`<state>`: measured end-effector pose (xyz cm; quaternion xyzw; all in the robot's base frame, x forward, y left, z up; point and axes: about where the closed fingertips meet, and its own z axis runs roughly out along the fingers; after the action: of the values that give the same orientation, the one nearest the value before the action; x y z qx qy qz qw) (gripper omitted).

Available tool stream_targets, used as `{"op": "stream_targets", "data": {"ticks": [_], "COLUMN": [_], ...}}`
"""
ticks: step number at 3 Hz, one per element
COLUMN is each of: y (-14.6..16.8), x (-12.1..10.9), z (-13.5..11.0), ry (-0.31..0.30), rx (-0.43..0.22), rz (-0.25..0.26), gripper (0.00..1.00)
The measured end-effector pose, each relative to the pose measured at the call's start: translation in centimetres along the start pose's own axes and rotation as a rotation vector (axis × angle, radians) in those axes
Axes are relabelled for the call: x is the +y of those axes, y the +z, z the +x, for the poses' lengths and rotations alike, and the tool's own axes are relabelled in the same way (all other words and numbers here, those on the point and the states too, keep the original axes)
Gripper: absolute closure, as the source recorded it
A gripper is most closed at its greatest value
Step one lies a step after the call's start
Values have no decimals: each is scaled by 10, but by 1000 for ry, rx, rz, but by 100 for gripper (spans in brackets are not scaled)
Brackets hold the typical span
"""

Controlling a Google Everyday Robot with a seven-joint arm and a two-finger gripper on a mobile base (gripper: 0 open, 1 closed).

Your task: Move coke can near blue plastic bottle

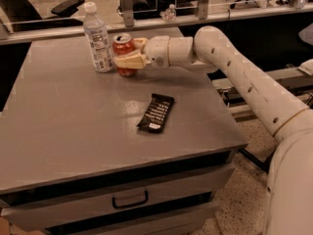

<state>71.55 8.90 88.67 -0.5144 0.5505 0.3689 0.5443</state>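
Holding the coke can (122,46) upright in the upper left of the frame, the gripper (126,53) is clamped around its body, just beside the blue plastic bottle (98,40). Seat the can flat on the table (73,131), then release gently and withdraw to the right, clear of the bottle.

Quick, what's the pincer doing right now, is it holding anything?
Pincer: closed on the small red soda can, just right of the tall clear plastic water bottle.
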Motion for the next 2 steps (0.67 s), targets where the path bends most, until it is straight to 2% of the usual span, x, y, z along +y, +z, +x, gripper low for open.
{"op": "stream_targets", "data": {"ticks": [2], "y": [12], "x": [-14], "z": [0], "ry": [14], "rx": [23], "rz": [34], "gripper": [43]}}
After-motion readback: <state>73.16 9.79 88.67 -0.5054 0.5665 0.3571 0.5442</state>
